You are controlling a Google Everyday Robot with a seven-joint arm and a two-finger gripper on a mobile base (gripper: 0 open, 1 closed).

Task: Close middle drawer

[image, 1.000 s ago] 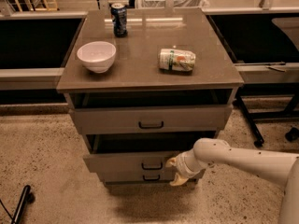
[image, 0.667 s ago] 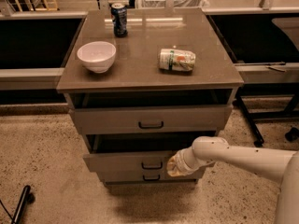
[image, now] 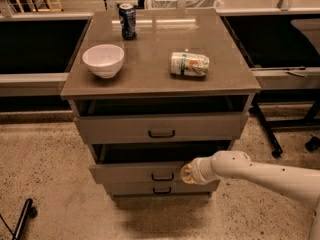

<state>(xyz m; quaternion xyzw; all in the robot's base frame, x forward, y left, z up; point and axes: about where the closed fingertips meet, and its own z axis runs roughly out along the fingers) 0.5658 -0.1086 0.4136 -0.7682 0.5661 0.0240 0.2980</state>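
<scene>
The middle drawer (image: 135,173) is a grey-brown drawer with a low flat front and a small dark pull (image: 162,176). It stands slightly pulled out of the cabinet, with a dark gap above it. My gripper (image: 187,174) is at the end of the white arm coming from the lower right. It rests against the drawer's front panel just right of the pull.
The top drawer (image: 161,126) above is also pulled out a little. The lowest drawer front (image: 162,189) sits below. On the cabinet top (image: 150,74) are a white bowl (image: 103,60), an upright dark can (image: 128,20) and a can lying on its side (image: 189,64). Dark counters flank the cabinet.
My gripper has moved slightly up and right along the middle drawer's front, no closer to the pull. The drawer has not visibly moved.
</scene>
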